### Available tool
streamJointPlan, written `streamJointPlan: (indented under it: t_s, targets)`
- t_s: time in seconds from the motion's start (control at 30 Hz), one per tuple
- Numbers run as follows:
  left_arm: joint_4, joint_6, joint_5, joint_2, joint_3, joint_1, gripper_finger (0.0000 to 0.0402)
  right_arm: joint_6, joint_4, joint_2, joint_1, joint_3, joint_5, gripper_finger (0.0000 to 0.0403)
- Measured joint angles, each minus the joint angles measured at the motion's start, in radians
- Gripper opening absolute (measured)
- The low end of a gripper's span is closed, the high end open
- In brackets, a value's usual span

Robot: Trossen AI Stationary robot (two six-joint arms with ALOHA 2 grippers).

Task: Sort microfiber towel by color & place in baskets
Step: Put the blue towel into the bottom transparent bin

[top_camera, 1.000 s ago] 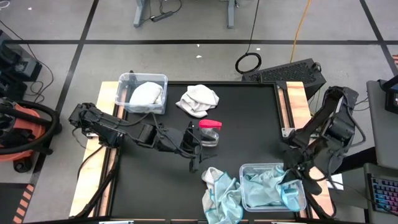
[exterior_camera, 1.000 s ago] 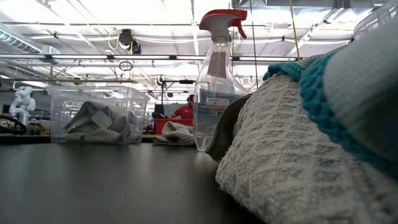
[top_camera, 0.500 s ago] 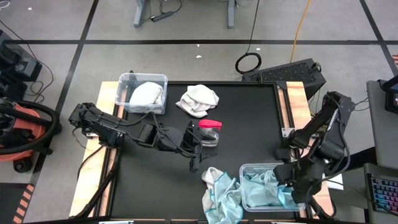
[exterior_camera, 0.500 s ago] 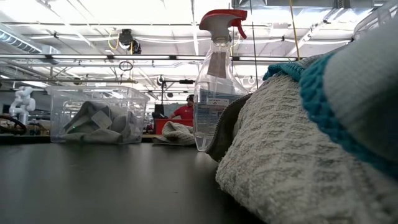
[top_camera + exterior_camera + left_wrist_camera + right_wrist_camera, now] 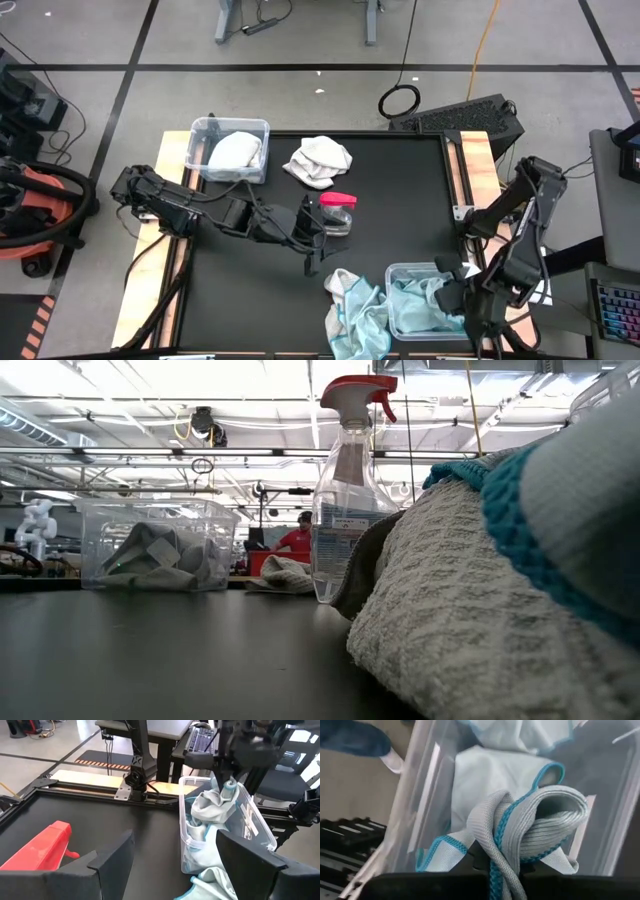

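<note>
Over the last second the right arm has come down toward the near basket, and its right gripper [image 5: 468,305] now hangs at the outer end of the near basket [image 5: 400,270] with a light blue towel [image 5: 540,820] bunched between its fingers; the wrist view shows the folded cloth pinched, its teal hem looping over the bin's interior. Nothing else has shifted. The left gripper [image 5: 172,865] waits near the table's middle, fingers spread with nothing between them, just beside the spray bottle [image 5: 337,212], which stands upright.

More blue cloth already lies in the near basket, and another blue towel [image 5: 355,310] lies on the table beside its inner side. The far basket [image 5: 205,128] at the back left holds a white towel [image 5: 235,150], and a second white towel [image 5: 320,160] lies loose on the table between it and the bottle.

My reading is that the risk sits in the release. The held towel is gripped close to the basket's outer wall, so if it is let go from here, part of it could drape over the rim or slide off the table edge. The hem could also snag on a finger and be dragged back out as the arm lifts.
</note>
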Motion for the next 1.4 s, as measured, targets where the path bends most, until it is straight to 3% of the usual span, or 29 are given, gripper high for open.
streamJointPlan:
  t_s: [0.7,1.07,1.4]
  targets:
    - [-0.024,0.003,0.000,0.000,0.000,0.003,0.0286,0.011,0.142,0.140,0.019,-0.136,-0.003,0.0013]
    - [-0.023,0.003,0.000,0.000,0.000,0.003,0.0286,0.043,0.321,0.138,0.019,-0.247,-0.063,0.0013]
    - [-0.023,0.002,0.000,0.000,0.000,0.003,0.0286,0.077,0.320,0.129,0.017,-0.259,-0.058,0.0041]
